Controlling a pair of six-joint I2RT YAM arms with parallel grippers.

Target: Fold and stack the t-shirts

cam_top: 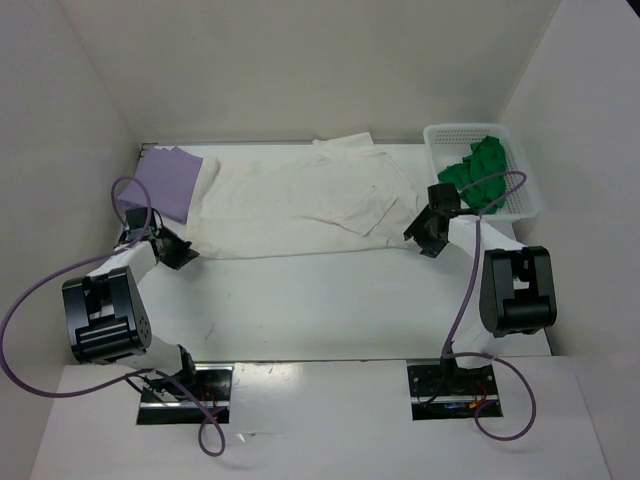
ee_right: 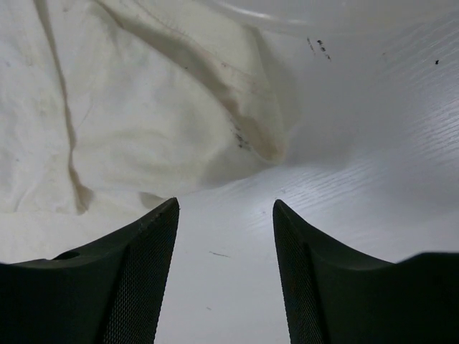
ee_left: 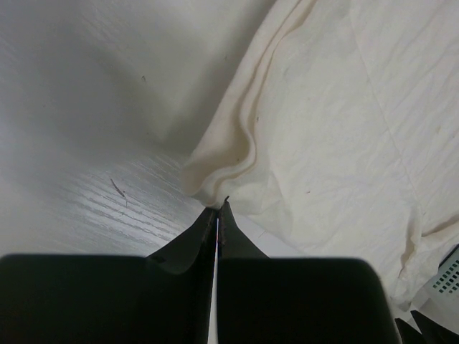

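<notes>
Holding the green t-shirt [cam_top: 482, 168], the mesh basket [cam_top: 433, 141] sits right of the cream t-shirt [cam_top: 300, 200]; right hand [ee_right: 226, 206], near the basket, released; left hand [ee_left: 218, 209], well apart, clenched at the cream t-shirt's edge.

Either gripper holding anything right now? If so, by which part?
Right gripper: open, nothing held. Left gripper: shut, with its tips right at a folded edge of the cream t-shirt. Whether it pinches the cloth cannot be told.

Overlap order of lavender purple cloth t-shirt [cam_top: 168, 182] and cream white cloth t-shirt [cam_top: 300, 205] unclear. Part of bright green cloth t-shirt [cam_top: 485, 165] hidden inside white plastic mesh basket [cam_top: 440, 148]. Both wrist views crop cream white cloth t-shirt.
</notes>
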